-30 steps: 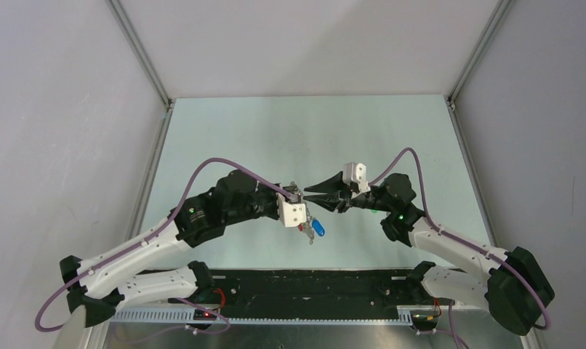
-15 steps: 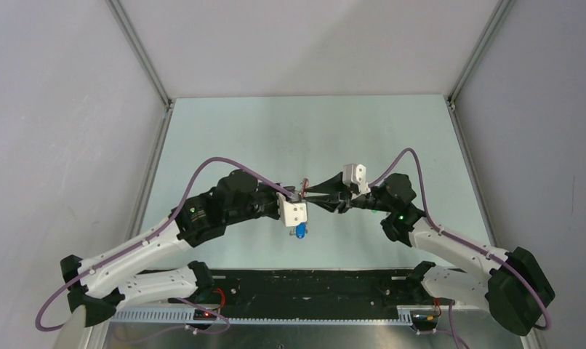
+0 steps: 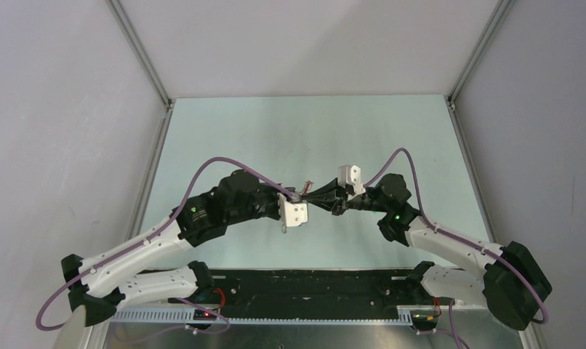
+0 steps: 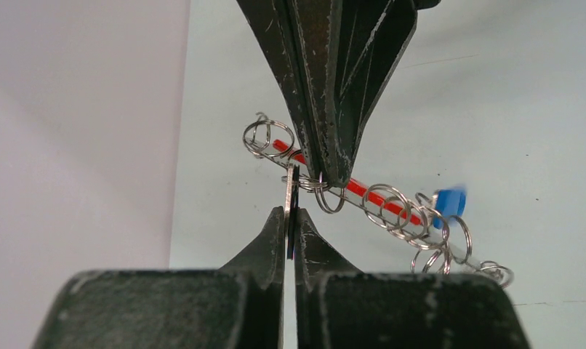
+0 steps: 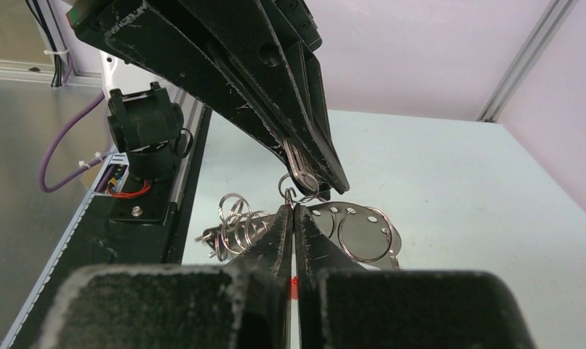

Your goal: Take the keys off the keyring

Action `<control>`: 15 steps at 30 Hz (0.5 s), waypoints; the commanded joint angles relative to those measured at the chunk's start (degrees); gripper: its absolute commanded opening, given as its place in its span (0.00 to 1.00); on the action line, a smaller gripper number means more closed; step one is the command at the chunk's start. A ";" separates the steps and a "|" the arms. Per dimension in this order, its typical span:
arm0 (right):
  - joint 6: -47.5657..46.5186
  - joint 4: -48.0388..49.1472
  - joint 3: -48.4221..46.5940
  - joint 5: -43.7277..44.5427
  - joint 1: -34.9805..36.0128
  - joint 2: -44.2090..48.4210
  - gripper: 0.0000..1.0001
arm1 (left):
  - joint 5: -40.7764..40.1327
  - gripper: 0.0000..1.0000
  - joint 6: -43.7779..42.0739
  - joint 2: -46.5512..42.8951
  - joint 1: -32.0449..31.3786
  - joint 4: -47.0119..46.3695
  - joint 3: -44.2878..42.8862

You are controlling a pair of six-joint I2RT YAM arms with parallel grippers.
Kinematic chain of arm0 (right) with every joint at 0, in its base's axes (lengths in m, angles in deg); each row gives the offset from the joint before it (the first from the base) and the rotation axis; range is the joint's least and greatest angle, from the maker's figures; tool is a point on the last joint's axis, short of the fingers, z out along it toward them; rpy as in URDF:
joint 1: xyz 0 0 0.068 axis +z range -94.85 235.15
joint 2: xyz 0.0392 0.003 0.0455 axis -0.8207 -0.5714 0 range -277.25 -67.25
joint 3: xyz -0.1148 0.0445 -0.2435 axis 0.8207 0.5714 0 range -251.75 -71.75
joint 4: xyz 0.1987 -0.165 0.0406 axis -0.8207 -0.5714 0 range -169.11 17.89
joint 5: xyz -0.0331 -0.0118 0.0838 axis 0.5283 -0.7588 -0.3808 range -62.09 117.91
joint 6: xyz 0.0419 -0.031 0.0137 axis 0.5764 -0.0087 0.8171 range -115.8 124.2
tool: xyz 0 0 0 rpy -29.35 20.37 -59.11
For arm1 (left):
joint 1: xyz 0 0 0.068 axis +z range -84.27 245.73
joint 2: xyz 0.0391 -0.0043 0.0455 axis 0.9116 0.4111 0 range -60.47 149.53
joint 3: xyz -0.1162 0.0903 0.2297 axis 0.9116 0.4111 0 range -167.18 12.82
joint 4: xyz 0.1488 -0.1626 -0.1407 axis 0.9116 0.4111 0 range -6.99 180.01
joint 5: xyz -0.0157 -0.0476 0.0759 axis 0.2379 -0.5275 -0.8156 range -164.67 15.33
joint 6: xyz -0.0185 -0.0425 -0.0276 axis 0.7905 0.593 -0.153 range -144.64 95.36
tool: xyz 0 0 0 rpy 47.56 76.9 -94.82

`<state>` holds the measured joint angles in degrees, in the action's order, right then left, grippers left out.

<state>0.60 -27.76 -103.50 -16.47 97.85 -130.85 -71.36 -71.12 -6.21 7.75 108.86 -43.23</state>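
Both grippers meet in mid-air above the table. My left gripper (image 3: 299,197) is shut on a thin silver key (image 4: 291,195), held edge-on between its jaws (image 4: 291,216). My right gripper (image 3: 311,196) is shut on a small metal ring on the keyring, right at the left fingertips. A blue tag (image 4: 450,201) and several small metal rings (image 4: 392,207) hang along the keyring. In the right wrist view the right gripper (image 5: 294,209) is closed with red showing between its jaws. A flat silver plate with holes and rings hangs behind it.
The pale green table (image 3: 275,131) lies below, with grey walls on both sides and at the back. The black base rail (image 3: 312,280) and arm bases run along the near edge. A purple cable loops over each arm.
My right gripper has shut on the keyring. The blue tag has swung from below the left gripper out of the top view.
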 commanded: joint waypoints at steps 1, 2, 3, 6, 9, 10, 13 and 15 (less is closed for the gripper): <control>-1.85 -2.42 -1.56 -0.05 0.10 3.48 0.00 | -0.73 0.00 1.15 -0.55 -0.21 -3.59 -1.37; -2.34 -3.00 -1.56 0.18 0.01 4.05 0.00 | -0.75 0.00 1.09 -0.73 -0.21 -3.64 -1.31; -2.53 -4.22 -1.56 0.26 -0.16 5.18 0.00 | -0.82 0.00 1.01 -0.82 -0.21 -3.62 -1.20; -3.29 -6.00 -1.52 0.90 -0.32 7.30 0.00 | -0.66 0.00 0.96 -0.96 -0.21 -3.71 -1.04; -3.52 -6.42 -1.49 1.21 -0.50 9.36 0.00 | 0.14 0.00 0.96 -1.06 -0.23 -3.66 -0.94; -3.48 -6.29 -1.37 1.22 -0.51 9.67 0.00 | 0.52 0.00 0.96 -1.07 -0.24 -3.73 -0.87; -2.97 -5.69 -1.11 1.39 -0.51 10.85 0.00 | 1.12 0.00 0.87 -1.10 -0.23 -3.69 -0.73; -2.47 -4.71 -0.81 1.40 -0.49 11.18 0.00 | 1.87 0.00 0.91 -1.16 -0.17 -3.65 -0.57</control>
<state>-2.04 -35.03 -103.50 -15.40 97.35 -121.38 -70.97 -71.12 -6.25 7.71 107.63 -43.23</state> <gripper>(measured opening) 0.010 0.025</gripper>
